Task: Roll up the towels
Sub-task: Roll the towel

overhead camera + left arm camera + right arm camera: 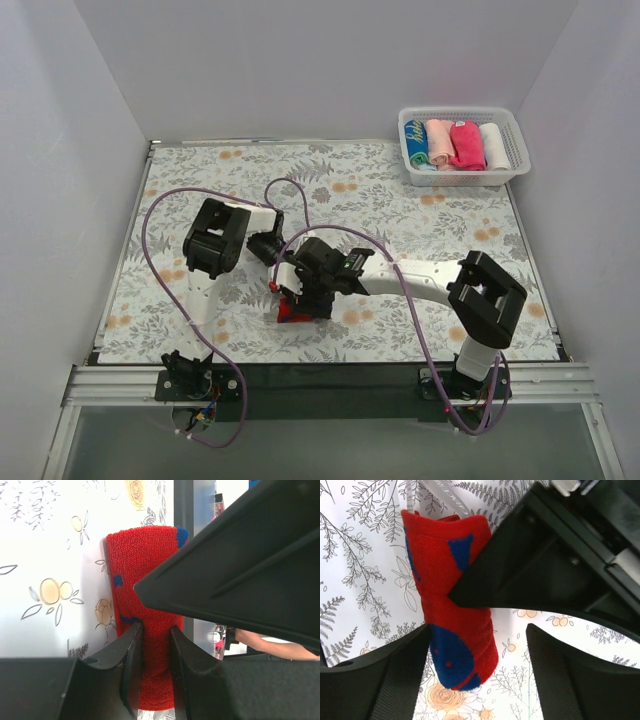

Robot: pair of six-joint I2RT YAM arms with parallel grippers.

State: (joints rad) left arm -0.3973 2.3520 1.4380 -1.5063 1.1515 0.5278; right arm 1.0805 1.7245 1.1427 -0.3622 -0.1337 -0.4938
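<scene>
The left gripper [156,672] pinched the rolled red towel [142,565] between narrow jaws, while the right gripper [482,680] stood wide open, the towel just beside one finger.

Ctr-near: L gripper [156,626] + R gripper [477,627] both crowding over red towel roll [292,310], bodies overlapping, leaving no room for straight-down approach there. L jaws pinching roll, no gap remaining. R jaws standing wide, roll lying against one side, free gap showing betw roll + other finger [570,680]. R forearm [420,280] stretching across right-ctr, blocking low passes. Purple cables [144,235] looping over left + mid cloth. Basket [510,170] filling far-right corner. Far strip of table cloth [250,165] lying open. Walls [60,150] closing in on 3 sides.
</scene>
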